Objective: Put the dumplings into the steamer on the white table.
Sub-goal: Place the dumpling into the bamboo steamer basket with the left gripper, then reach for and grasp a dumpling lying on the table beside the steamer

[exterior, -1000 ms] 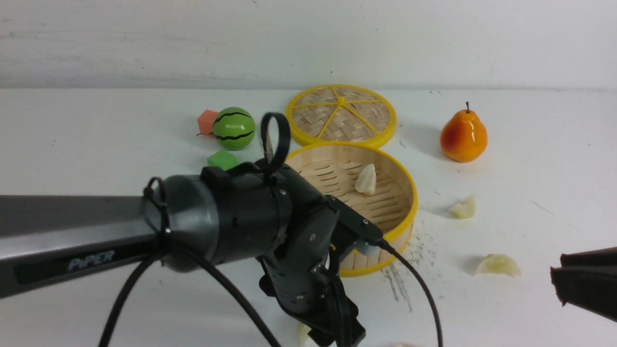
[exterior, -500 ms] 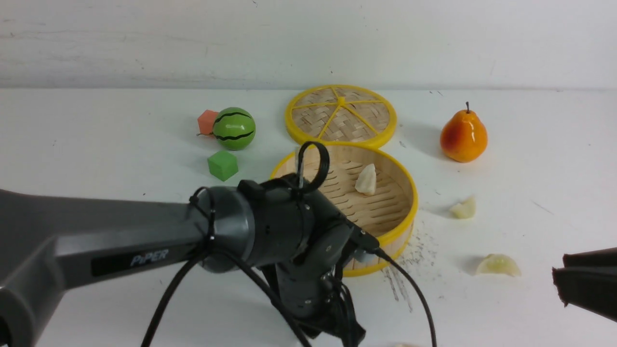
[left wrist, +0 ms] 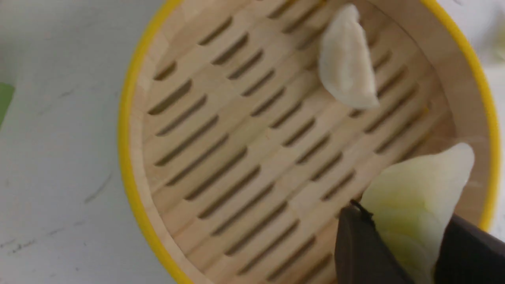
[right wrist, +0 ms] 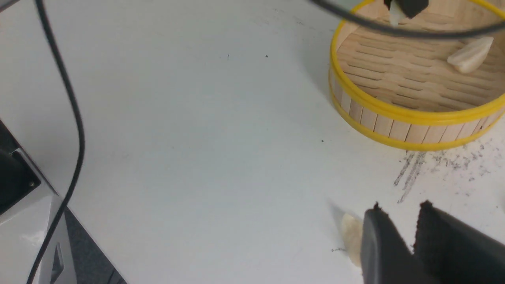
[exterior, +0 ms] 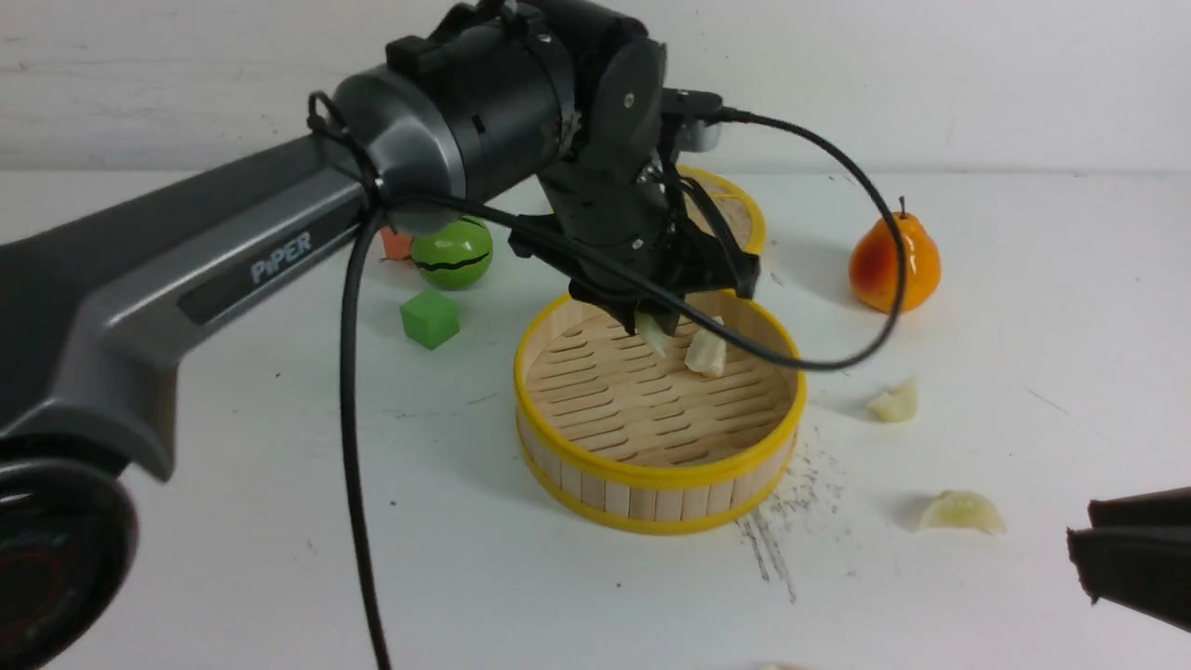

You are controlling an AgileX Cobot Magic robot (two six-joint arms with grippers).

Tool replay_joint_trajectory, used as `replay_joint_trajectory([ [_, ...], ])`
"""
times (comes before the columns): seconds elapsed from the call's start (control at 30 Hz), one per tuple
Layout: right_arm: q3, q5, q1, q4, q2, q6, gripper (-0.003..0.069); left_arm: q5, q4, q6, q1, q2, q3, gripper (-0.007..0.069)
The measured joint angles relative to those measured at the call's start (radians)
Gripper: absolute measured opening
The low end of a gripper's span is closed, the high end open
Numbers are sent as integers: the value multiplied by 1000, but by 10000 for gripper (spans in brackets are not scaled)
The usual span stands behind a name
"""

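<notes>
The steamer (exterior: 651, 475) stands mid-table on the white table (exterior: 233, 521). One pale dumpling (exterior: 705, 354) lies on its slatted floor. My left gripper (exterior: 653, 328) hangs over the steamer's far side, shut on a yellow-green dumpling (left wrist: 418, 193); its dark fingers (left wrist: 359, 244) clamp both sides. Two dumplings (exterior: 895, 402) (exterior: 961, 512) lie on the table right of the steamer. Another dumpling (right wrist: 352, 236) lies just beside my right gripper (right wrist: 400, 209), which is part open and empty, low at the near right.
The woven lid (exterior: 740, 214) lies behind the steamer. A green striped ball (exterior: 451, 251), an orange block (exterior: 398, 244) and a green cube (exterior: 430, 318) sit at back left. A pear (exterior: 893, 265) stands at back right. The left arm's cable loops over the steamer.
My left arm has risen from the table in front of the steamer and swung back over the basket, carrying a dumpling. The right gripper has not moved.
</notes>
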Motion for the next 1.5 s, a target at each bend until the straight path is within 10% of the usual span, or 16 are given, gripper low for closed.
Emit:
replay_joint_trajectory([
  [0.57,21,17,0,-56,1,0,157,-140,26,-52,38,275,-152,206],
  [0.83,21,9,0,-57,1,0,161,-94,37,-54,39,284,-191,449],
  [1.0,21,-10,0,-64,2,0,153,189,22,53,38,192,-368,519],
  [1.2,-46,36,0,-70,88,1,-7,231,19,108,38,-45,-429,403],
  [1.5,-195,175,124,-168,354,41,-8,231,16,127,38,-442,-92,22],
])
